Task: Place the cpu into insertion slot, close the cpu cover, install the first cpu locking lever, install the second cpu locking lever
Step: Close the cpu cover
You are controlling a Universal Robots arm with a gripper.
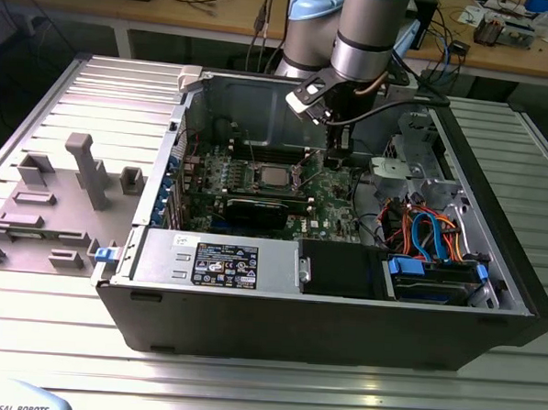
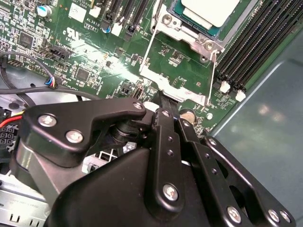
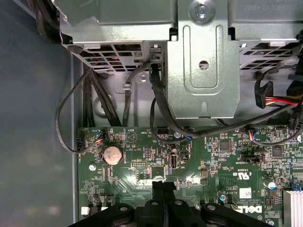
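Exterior view, centre frame: the cpu (image 1: 275,177) lay in the insertion slot (image 1: 255,175), with the gripper (image 1: 335,159) just toward the exterior view's right. Second wrist view: its jaws stood together at the open cpu cover's (image 2: 176,84) edge. If they slipped off, the cover might fall crooked onto the cpu. First wrist view: the jaws were likewise together.

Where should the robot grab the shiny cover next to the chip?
Probably by the cover's free edge, the wide metal strip farthest from the cpu. The cover is a thin frame lying open, seemingly hinged at the cpu's side. Pinching that strip across its thin faces, from the end effector's side, looks easiest.
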